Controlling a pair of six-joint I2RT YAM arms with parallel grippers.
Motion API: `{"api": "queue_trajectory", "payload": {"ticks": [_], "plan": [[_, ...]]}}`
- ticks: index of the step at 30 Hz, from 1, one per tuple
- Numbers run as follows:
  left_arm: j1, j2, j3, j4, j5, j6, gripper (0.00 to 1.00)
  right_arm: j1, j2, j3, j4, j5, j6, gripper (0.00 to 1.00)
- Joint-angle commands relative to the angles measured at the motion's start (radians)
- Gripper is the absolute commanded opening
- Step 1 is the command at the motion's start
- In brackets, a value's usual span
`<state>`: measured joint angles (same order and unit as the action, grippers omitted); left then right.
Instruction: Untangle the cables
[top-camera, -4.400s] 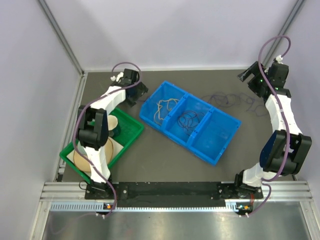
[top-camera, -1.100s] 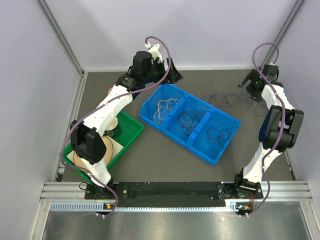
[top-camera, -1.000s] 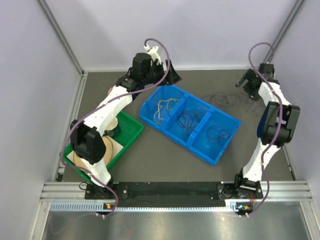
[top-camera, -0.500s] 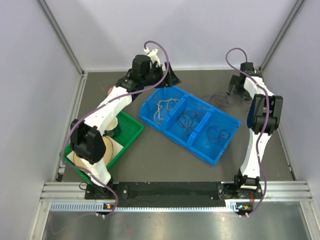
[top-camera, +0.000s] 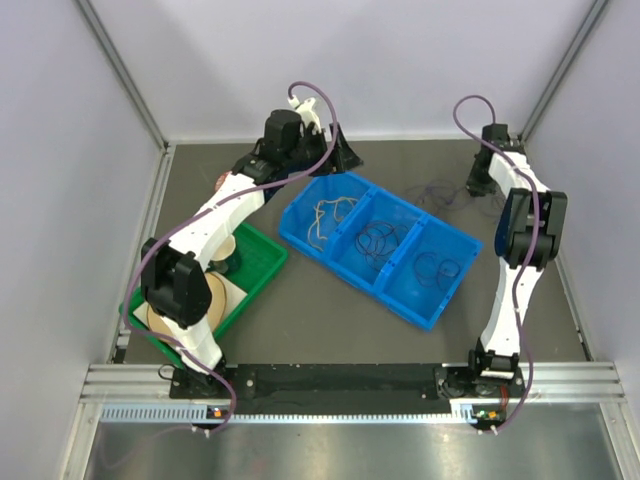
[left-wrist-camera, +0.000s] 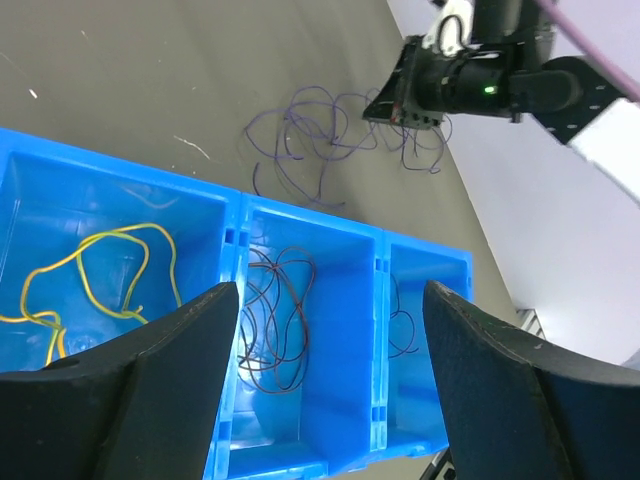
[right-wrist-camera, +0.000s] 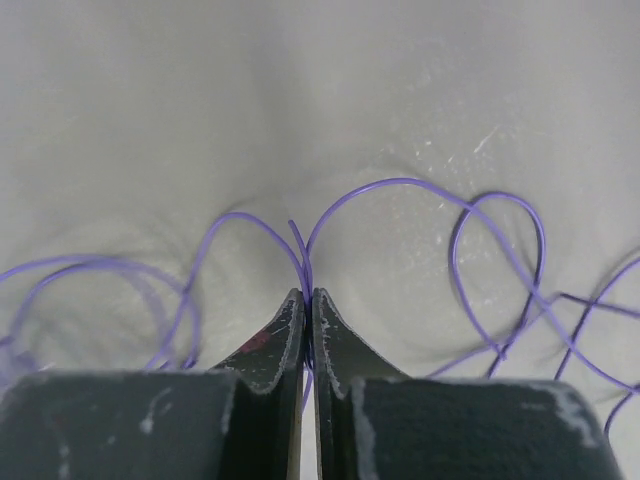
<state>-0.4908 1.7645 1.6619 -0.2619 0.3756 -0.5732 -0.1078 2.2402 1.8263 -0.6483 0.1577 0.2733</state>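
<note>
L arm up, R arm down: L gripper (left-wrist-camera: 330, 312) hangs over blue bin (top-camera: 355, 283), jaws wide apart, nothing btwn. Bin's L compartment has yellow cable (top-camera: 328, 216), mid has dark red cable (left-wrist-camera: 275, 320), R has dark cable (top-camera: 437, 267). On table (top-camera: 330, 330) past bin, purple cable (right-wrist-camera: 400, 182) lies tangled; R gripper (right-wrist-camera: 307, 300) pinched tight on one strand.

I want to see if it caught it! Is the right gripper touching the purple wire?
Touching. The right wrist view shows the right gripper shut, with the purple wire pinched between its two fingertips.
</note>
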Motion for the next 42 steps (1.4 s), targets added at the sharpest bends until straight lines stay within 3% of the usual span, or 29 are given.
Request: {"api": "queue_trajectory", "payload": {"ticks": [1,8,19,36,42], "plan": [[0.011,-0.051,-0.010,0.044,-0.017,0.012,0.79,0.000,-0.221,0.036,0.027,-0.056,0.040,0.00],[0.028,-0.071,-0.014,0.039,-0.018,0.015,0.80,0.002,-0.555,-0.002,0.121,-0.176,0.121,0.00],[0.046,-0.109,-0.076,0.091,0.009,-0.019,0.81,0.000,-0.879,0.067,0.154,-0.359,0.184,0.00],[0.051,-0.134,-0.136,0.139,0.051,-0.063,0.81,0.002,-1.062,0.051,0.151,-0.452,0.193,0.00],[0.051,-0.129,-0.156,0.158,0.062,-0.082,0.81,0.002,-1.108,-0.109,0.156,-0.468,0.190,0.00]]}}
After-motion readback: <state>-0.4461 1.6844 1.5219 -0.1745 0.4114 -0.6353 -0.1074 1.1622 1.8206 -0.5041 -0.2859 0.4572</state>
